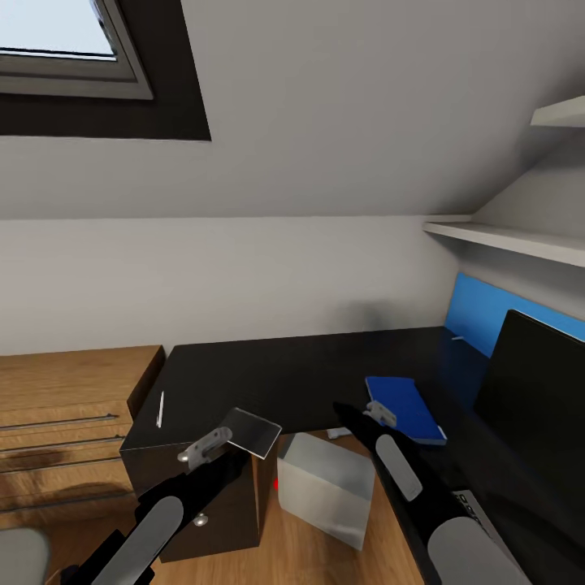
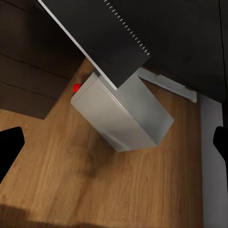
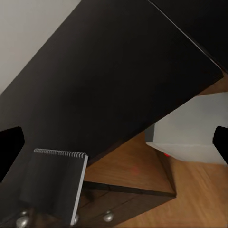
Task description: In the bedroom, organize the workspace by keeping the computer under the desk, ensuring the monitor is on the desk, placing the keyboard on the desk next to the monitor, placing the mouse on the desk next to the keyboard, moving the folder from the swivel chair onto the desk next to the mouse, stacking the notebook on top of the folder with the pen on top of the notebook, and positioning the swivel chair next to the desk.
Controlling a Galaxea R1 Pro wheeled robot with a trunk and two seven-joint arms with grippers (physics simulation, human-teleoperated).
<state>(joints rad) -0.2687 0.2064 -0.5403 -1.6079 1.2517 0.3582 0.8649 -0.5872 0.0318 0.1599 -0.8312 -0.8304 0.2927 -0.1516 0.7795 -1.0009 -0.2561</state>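
Notebook [image 1: 251, 431] on desk edge

The notebook [image 1: 249, 432] sticks out over the front edge of the glossy black desk [image 1: 309, 366]. The blue folder [image 1: 404, 408] lies on the desk beside the monitor [image 1: 532, 388], the pen [image 1: 160, 409] near the left end, and the computer [image 1: 325, 485] stands on the floor below.
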